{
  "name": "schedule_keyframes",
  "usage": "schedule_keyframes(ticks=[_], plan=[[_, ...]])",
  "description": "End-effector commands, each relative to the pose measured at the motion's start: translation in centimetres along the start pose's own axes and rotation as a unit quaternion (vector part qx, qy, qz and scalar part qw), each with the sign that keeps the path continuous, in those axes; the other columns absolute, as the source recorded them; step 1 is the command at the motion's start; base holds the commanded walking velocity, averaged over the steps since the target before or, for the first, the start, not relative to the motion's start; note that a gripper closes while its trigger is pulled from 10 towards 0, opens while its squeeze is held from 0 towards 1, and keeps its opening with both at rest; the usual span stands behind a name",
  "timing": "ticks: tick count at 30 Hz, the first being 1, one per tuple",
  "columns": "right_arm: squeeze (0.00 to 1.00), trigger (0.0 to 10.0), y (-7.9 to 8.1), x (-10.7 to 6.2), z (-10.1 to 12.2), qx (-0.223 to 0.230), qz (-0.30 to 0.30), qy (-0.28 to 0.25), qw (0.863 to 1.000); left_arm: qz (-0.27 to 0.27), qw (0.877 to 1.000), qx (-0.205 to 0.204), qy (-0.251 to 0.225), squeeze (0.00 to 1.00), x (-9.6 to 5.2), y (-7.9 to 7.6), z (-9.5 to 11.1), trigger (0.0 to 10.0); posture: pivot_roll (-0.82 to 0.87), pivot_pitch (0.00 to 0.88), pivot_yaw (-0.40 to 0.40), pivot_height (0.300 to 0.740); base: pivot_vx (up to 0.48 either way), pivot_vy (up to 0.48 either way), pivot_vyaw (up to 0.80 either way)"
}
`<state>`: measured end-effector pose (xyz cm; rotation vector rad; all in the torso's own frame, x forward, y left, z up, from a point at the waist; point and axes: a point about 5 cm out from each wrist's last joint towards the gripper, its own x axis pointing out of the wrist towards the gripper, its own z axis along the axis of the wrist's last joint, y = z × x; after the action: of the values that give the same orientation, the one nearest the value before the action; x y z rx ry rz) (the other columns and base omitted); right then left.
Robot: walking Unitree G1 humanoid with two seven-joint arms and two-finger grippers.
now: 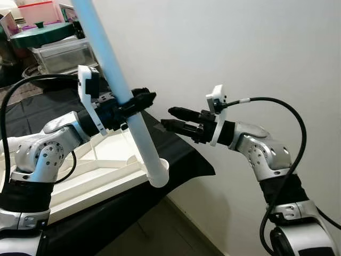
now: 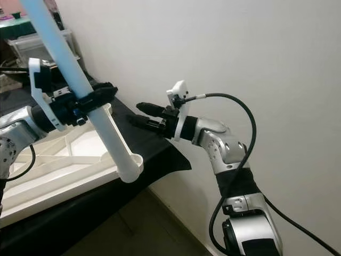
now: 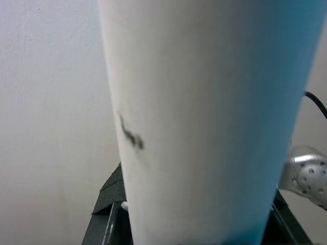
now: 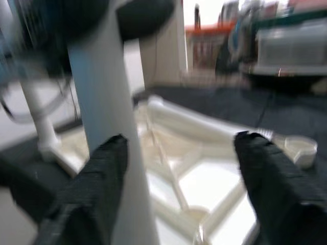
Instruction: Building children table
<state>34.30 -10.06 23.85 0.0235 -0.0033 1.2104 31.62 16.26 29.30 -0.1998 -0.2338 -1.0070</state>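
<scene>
Left gripper (image 1: 139, 101) clenches your leg tube (image 1: 139, 130); right gripper (image 1: 173, 118) waits spread. Tube's foot seems beside the tabletop's (image 1: 80, 178) corner socket—push now, it slips.

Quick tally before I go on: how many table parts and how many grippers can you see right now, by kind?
Table legs: 3, the pale blue-white leg, held tilted by the left gripper, one standing at another corner, and one lying along the tabletop's far edge
Tabletops: 1, the white tabletop lying underside up on the black cloth
Grippers: 2, the left one and the right gripper, open beside the leg
Total: 6
</scene>
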Motion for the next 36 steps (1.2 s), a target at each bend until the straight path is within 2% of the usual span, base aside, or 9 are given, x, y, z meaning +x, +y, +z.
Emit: schedule_keyframes(ticks=[1,2,4,5,8,10,21,28,36], plan=[[1.0,10.0,0.0,0.5,-0.4,-0.009,0.001,0.021,1.0,-0.003,1.0,0.012,-0.003,0.0,0.1,0.0,0.5,10.0,-0.06,0.0,0.025,0.74,0.0,0.0,0.0],[0.27,10.0,0.0,0.6,-0.5,-0.005,0.003,0.028,1.0,-0.004,1.0,0.012,-0.003,0.0,0.2,0.0,0.5,10.0,-0.06,0.0,0.023,0.74,0.0,0.0,0.0],[0.27,10.0,0.0,0.7,-0.6,-0.002,0.004,0.033,0.999,-0.005,1.0,0.012,-0.003,0.0,0.2,0.0,0.5,10.0,-0.06,0.0,0.023,0.74,0.0,0.0,0.0],[0.0,10.0,0.3,1.2,-1.3,0.0,0.028,0.066,0.997,-0.009,1.0,0.018,0.001,0.0,0.5,-0.1,0.4,10.0,-0.05,0.0,0.016,0.74,0.0,0.0,0.0],[0.0,10.0,0.5,1.4,-1.6,0.005,0.042,0.08,0.996,-0.01,1.0,0.02,0.003,0.0,0.6,0.0,0.3,10.0,-0.05,0.0,0.016,0.74,0.0,0.0,0.0],[0.0,10.0,0.6,2.2,-1.4,0.026,0.046,0.084,0.995,-0.014,1.0,0.025,0.008,0.0,0.8,0.1,0.1,10.0,-0.06,0.0,0.017,0.74,0.0,0.0,0.0],[0.0,10.0,1.4,3.8,-0.4,0.012,0.074,0.062,0.995,-0.021,0.999,0.018,0.021,0.0,1.3,0.1,-1.4,10.0,-0.07,0.0,0.029,0.74,0.0,0.0,0.0],[0.0,10.0,1.4,4.4,-1.3,0.016,0.064,0.094,0.993,-0.026,0.999,0.02,0.015,0.0,2.2,0.0,-1.6,10.0,-0.08,0.0,0.029,0.74,0.0,0.0,0.0],[0.0,10.0,2.0,5.4,-1.7,0.016,0.068,0.104,0.992,-0.027,0.999,0.025,0.01,0.0,2.6,0.1,-1.4,10.0,-0.08,0.0,0.028,0.74,0.0,0.0,0.0]])
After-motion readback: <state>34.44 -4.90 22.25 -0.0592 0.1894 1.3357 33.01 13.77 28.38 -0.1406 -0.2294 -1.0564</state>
